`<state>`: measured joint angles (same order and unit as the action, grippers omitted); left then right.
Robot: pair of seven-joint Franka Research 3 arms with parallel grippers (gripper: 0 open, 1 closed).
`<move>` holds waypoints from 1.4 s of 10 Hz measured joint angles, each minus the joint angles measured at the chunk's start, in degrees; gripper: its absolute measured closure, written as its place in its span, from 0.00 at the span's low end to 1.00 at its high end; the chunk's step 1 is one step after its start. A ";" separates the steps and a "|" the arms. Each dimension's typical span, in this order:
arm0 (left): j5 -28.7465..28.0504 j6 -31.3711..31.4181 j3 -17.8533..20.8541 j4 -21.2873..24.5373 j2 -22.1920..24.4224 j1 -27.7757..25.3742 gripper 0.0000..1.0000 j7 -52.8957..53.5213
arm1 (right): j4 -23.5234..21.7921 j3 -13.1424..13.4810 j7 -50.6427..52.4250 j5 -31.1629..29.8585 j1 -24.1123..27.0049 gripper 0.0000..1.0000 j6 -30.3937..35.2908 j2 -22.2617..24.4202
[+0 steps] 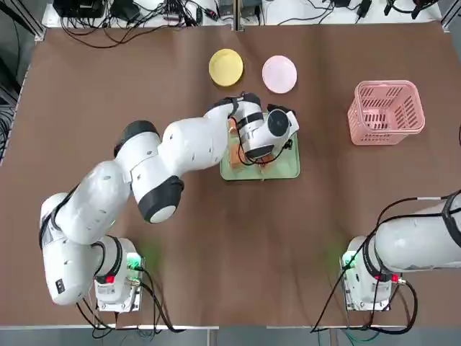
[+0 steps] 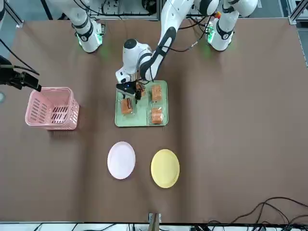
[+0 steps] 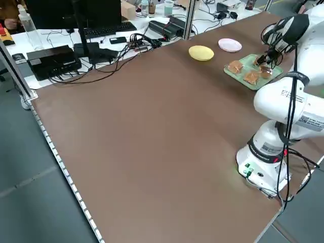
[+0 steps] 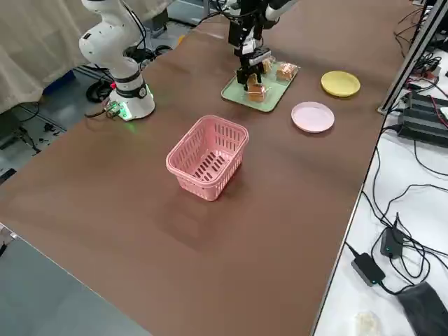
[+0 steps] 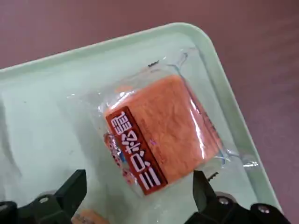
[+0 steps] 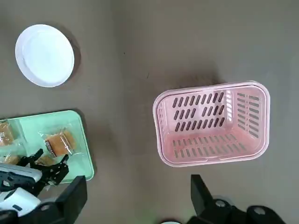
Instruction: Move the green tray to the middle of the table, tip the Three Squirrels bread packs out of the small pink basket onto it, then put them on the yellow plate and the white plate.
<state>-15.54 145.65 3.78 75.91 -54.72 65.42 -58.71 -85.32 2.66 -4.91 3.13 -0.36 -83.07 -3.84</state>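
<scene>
The green tray (image 2: 142, 121) lies mid-table with several Three Squirrels bread packs (image 2: 157, 115) on it. My left gripper (image 2: 128, 93) hangs open just above the tray. One pack (image 5: 161, 135) lies flat on the tray under its spread fingers (image 5: 70, 191), and nothing is gripped. The small pink basket (image 1: 385, 112) stands upright and empty towards the table's right side. At the far edge sit the yellow plate (image 1: 226, 67) and the white plate (image 1: 279, 74), both bare. My right gripper (image 6: 138, 196) is open, held high near the basket (image 6: 212, 123).
The left arm (image 1: 166, 155) stretches from its base at the near left across the table to the tray. Cables and electronics (image 1: 122, 14) lie beyond the far edge. The right arm's base (image 1: 367, 277) stands at the near right.
</scene>
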 joint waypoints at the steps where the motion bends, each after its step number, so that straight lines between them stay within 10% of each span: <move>1: 0.00 0.06 0.54 -0.12 -0.05 -0.37 0.00 0.00 | 0.00 0.01 0.00 0.00 0.00 0.02 0.04 0.00; 14: 1.83 1.48 2.64 -2.39 -0.55 -1.08 0.00 -3.40 | -0.01 0.05 0.00 0.00 0.00 0.02 0.29 0.00</move>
<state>-13.71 147.12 6.42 73.52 -55.27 64.34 -62.11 -85.34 2.70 -4.91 3.13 -0.35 -82.78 -3.84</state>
